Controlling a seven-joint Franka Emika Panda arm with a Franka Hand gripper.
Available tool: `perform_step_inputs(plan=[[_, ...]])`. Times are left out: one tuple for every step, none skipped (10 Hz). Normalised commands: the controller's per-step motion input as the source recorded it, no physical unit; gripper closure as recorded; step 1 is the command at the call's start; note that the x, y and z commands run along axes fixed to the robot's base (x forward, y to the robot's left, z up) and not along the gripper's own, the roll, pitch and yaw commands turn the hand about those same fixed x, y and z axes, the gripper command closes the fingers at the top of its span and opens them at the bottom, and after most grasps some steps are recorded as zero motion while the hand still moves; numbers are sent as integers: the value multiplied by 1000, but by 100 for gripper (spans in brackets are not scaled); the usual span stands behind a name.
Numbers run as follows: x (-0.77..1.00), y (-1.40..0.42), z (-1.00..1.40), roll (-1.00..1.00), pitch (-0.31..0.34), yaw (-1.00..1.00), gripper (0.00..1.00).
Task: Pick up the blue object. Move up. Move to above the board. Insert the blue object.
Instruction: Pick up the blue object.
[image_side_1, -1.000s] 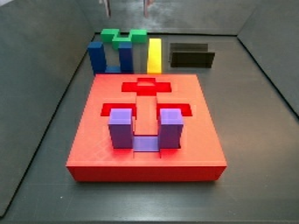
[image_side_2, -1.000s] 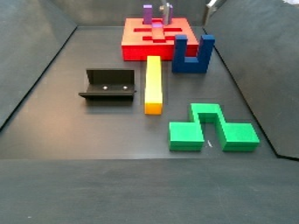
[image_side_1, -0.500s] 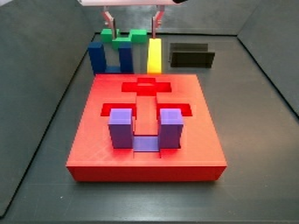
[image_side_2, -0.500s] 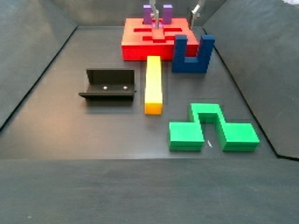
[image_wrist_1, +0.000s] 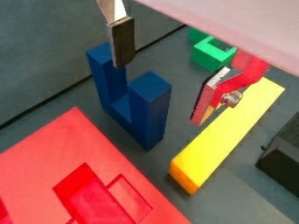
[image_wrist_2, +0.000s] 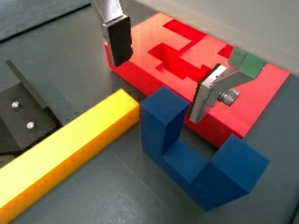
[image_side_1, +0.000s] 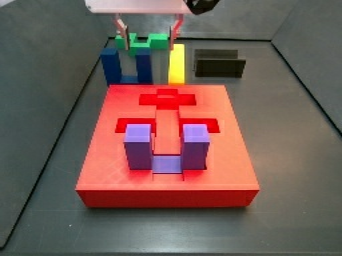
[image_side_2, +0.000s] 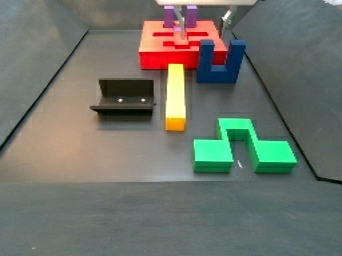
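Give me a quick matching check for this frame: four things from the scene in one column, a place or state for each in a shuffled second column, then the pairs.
1. blue object
2. purple block
3. gripper
4. yellow bar

A. seated in the board
B. open, above a blue prong
C. flat on the floor beside the fixture
D. upright on the floor beside the board

1-D, 2-A, 3-B, 4-C
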Motion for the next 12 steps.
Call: perform_step_inputs(plan=[[0, 0, -240, 236, 9, 51, 0], [0, 0, -249, 241, 0, 23, 0], [-3, 0, -283, 234, 0, 0, 0], [0, 40, -260, 226, 0, 0, 0], [-54, 29, -231, 166, 0, -20, 0], [-14, 23, -186, 104, 0, -54, 0], [0, 17, -166, 83, 0, -74, 0], [-17, 31, -117, 54, 0, -89, 0], [0, 14, -51, 14, 6, -57, 0], [0, 80, -20, 16, 37, -71, 0], [0, 17, -100, 24, 0, -49, 0], [0, 0, -120, 3, 0, -23, 0]])
